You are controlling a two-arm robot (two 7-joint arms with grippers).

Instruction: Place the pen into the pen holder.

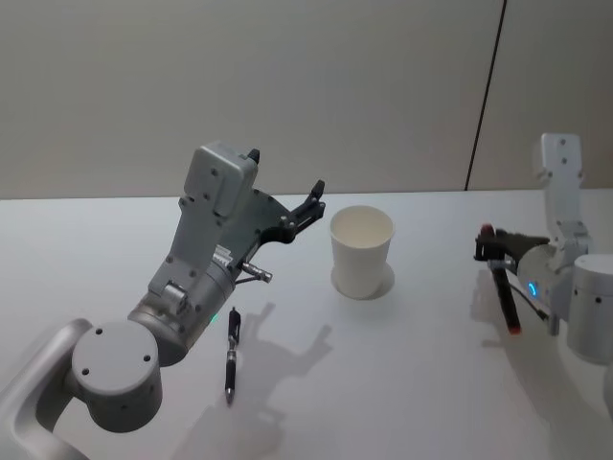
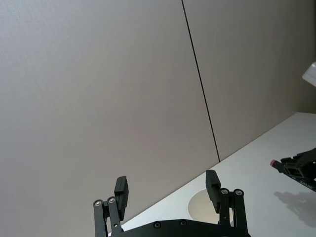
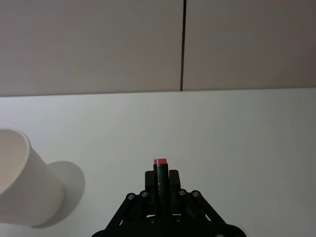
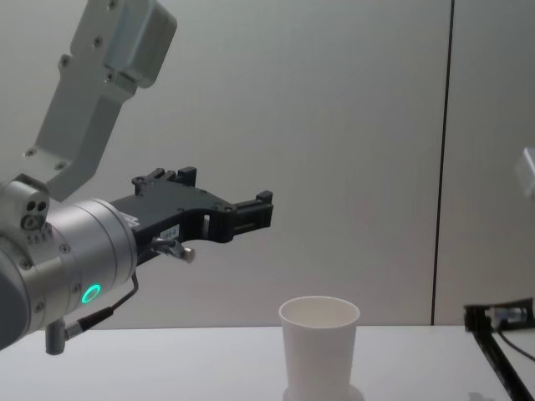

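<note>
There are two pens [image 1: 231, 355] [image 1: 503, 292] and one pen holder [image 1: 362, 251].

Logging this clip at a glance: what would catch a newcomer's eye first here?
The white pen holder stands upright and empty in the middle of the table, with the left hand raised open in the air beside it. Off to the right, the right hand grips a red-tipped pen that slants down toward the table. A black pen lies flat near the left arm.

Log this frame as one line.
left gripper: open, raised left of pen holder | right gripper: shut on red-ended pen | pen holder: upright, looks empty | black pen: flat on table
</note>
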